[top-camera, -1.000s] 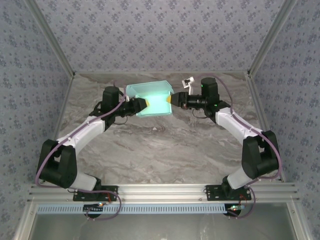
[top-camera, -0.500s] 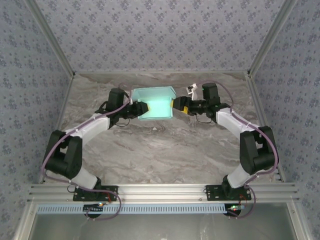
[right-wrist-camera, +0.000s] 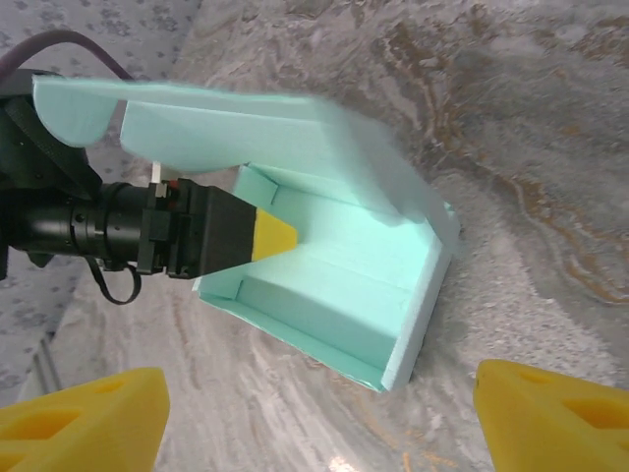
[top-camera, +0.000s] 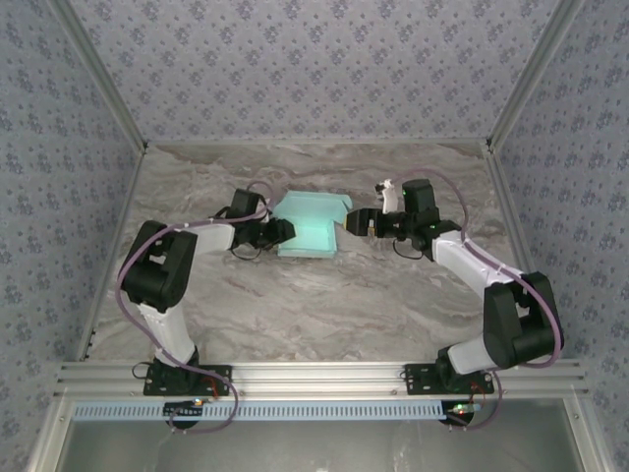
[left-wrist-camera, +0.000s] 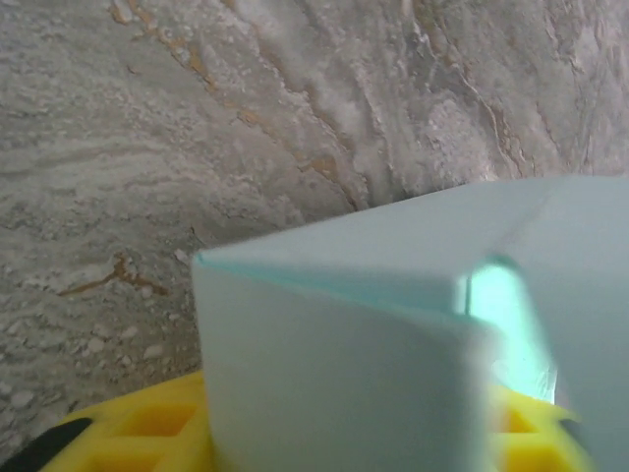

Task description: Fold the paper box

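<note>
Grey marbled table, patterned walls

Paper box is now sitting lower and slightly further right than a second ago. Right gripper is standing clear of its right wall, jaws parted wide. Left arm's elbow is folding inward.

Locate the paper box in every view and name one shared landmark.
Top external: paper box at back centre of the marbled table.
Left wrist: paper box lower right, very close.
Right wrist: paper box centre, flap open.
Landmark: the marbled table beneath it.
</note>
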Controlling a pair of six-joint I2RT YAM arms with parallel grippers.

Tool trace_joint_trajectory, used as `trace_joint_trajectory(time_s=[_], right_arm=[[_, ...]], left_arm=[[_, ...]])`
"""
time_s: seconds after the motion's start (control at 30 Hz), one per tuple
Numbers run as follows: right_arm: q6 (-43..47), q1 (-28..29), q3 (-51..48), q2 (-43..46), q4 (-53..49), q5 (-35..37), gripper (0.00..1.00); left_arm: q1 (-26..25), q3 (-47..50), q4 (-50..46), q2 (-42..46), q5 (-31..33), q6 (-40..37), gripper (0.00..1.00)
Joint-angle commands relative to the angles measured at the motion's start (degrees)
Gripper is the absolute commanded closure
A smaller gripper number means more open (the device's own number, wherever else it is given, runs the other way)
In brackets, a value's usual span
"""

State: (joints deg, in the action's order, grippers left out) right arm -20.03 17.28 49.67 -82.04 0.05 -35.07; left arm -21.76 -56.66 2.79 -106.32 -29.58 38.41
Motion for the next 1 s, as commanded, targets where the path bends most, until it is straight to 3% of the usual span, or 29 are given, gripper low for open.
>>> trace_joint_trajectory(time_s=[0.0,0.1,0.47,0.5,0.8,0.97], right_arm=[[4.28,0.72,-0.89,1.45,-0.05,5.82,0.17],[6.4,1.14,-0.89,1.54,-0.31,8.82,0.18],[11.73,4.0,-0.56,-0.46,1.92,14.61,0.22],[12.55,4.92,-0.25,-1.1,2.03,15.67,0.22],[14.76,8.55,4.0,-7.67,4.53,17.39,0.28],[15.48,8.46,8.43,-10.86,3.4,18.45,0.31]], left_arm=[[-0.07,-3.18,-0.54,-0.21,-1.18,-1.9,0.45],[0.09,-3.51,-1.61,0.44,-1.03,-2.9,0.32],[0.91,3.53,-3.67,8.52,2.64,-5.87,0.1],[1.01,4.36,-4.0,9.75,3.6,-6.08,0.01],[1.37,9.57,-7.12,25.3,14.19,-10.11,0.01],[1.28,4.05,-11.3,24.21,16.03,-15.43,0.01]])
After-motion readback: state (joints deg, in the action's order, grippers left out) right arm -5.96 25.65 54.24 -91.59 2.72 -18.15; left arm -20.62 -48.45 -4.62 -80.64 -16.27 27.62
